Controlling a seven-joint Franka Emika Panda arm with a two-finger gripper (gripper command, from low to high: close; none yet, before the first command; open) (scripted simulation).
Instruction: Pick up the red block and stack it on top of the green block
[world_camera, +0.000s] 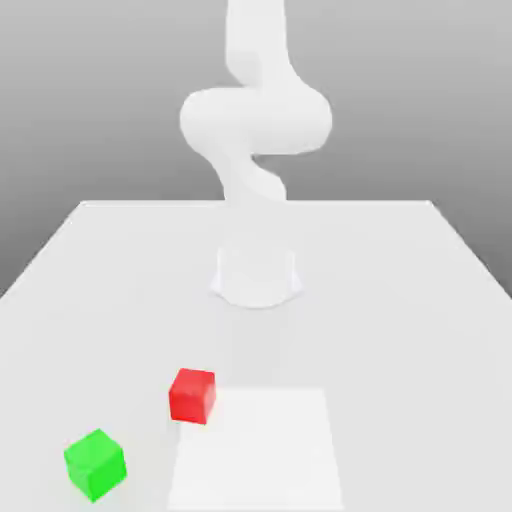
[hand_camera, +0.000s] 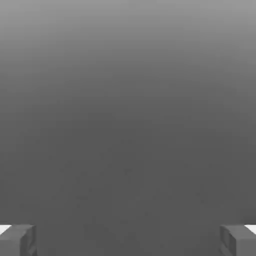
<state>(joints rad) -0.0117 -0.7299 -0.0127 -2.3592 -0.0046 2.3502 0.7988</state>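
A white table (world_camera: 420, 300) spreads across the exterior view, and the white robot arm (world_camera: 255, 120) rises from a round base (world_camera: 257, 277) set near the table's far middle. The arm bends in a thick curve above the base and runs up out of the top of the view. The red block (world_camera: 192, 395) sits flat on the table in front of the base, a little toward the exterior view's left, with nothing on it and nothing touching it. The green block (world_camera: 95, 464) sits nearer the front edge and further to the exterior view's left, turned so that one corner faces the camera. The two blocks are near each other but apart, with bare table between them, so the red one is not stacked on the green one. Just beside the red block, toward the exterior view's right, lies a slightly brighter square patch (world_camera: 260, 450) on the table surface that reaches the front edge. In the hand view the gripper (hand_camera: 128, 240) shows its two grey fingertips (hand_camera: 17, 240) at opposite corners against a plain grey background; the jaws stand spread wide with nothing between them. Neither block is held.
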